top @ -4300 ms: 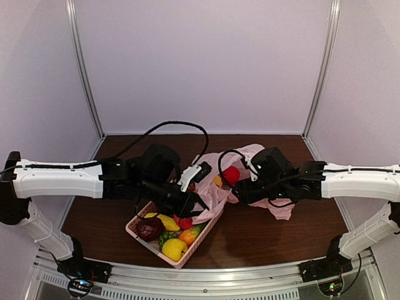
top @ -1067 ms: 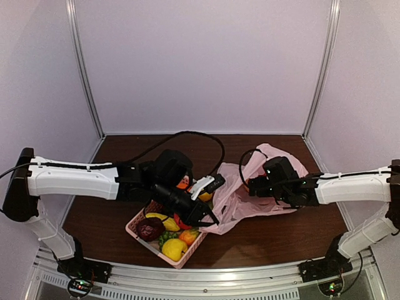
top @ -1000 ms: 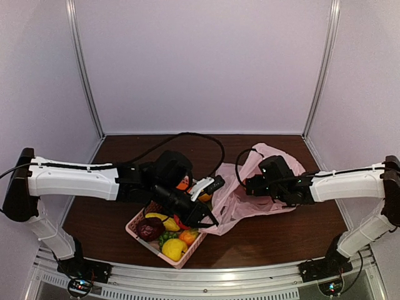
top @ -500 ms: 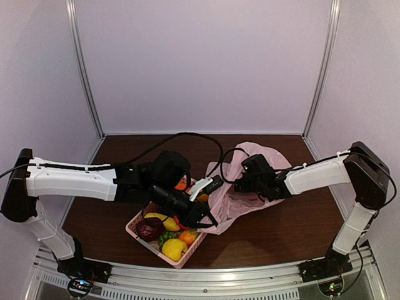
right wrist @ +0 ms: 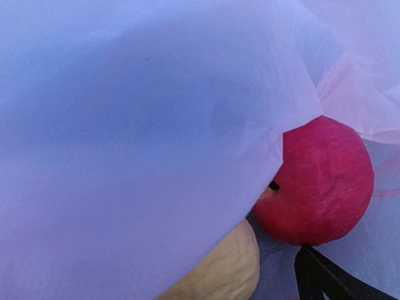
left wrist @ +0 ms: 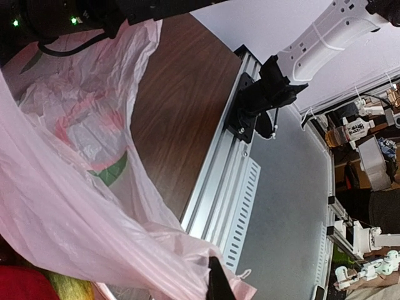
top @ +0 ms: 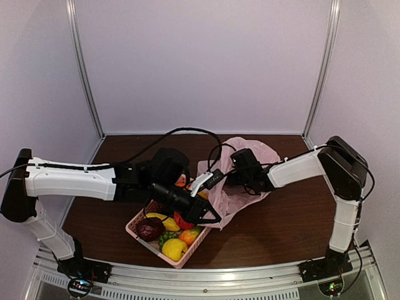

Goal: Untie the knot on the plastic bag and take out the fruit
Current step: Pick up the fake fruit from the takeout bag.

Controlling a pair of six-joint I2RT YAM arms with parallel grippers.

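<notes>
**Top view:** L hand (top: 209,217) sits centre frame over the upper-right rim of the pink basket (top: 150,245). Its jaws are pinched tight on a fold at the lower-left edge of the plastic bag (top: 240,199). The bag lies crumpled on the table (top: 281,231), just right of centre. No knot can be made out, so it's prob. already undone. R hand (top: 236,175) comes in from the right and is buried in the bag's upper-left part, tips hidden by film here.

**L wrist view:** Pink film fills the left half and runs taut down to the dark finger at bottom centre, where it's clamped. A red/yellowish patch shows in the bottom-left corner; can't tell what it is.

**R wrist view:** Film blankets the upper left. A red apple (right wrist: 319,181) sits right of centre, w/ a pale yellow fruit (right wrist: 219,269) touching it at bottom centre. One dark fingertip (right wrist: 315,275) shows lower right, just under the apple. The R hand's jaws are spread full width w/ nothing gripped.

**Judgement:** The pale yellow fruit is the R hand's job, since it lies between the open jaws. It's round, so there's no long axis to line up. The L hand is close by and busy holding the bag. The hanging film flap could snag.
</notes>
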